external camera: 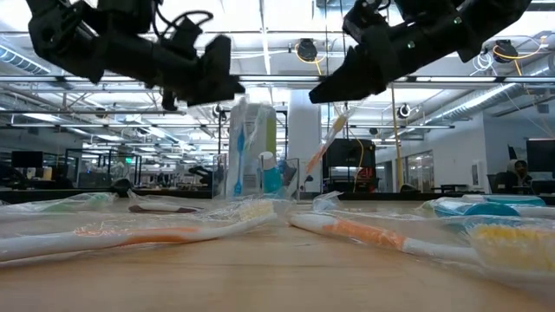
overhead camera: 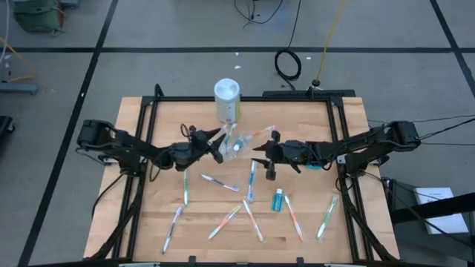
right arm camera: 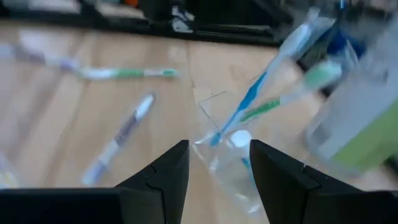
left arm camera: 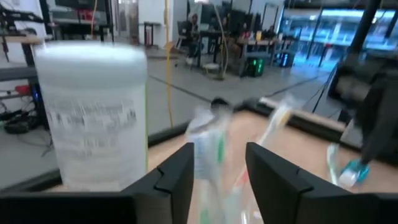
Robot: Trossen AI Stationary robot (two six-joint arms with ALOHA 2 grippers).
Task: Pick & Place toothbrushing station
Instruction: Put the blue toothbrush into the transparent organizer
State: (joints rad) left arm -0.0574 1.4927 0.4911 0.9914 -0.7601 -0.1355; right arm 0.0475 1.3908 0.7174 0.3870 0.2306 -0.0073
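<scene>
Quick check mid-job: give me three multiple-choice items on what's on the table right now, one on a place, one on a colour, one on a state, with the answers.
1. Where does the clear cup stand?
A. beside the white canister, between both grippers
B. at the table's near edge
C. off the table

2. What colour is the small bottle lying on the table?
A. red
B. teal
C. black

3. How is the left gripper?
A. shut on a toothbrush
B. out of view
C. open, holding nothing

Answers: 1 A, the high view shows it there; 2 B, teal with a white cap; 3 C, the left wrist view shows its fingers apart.
</scene>
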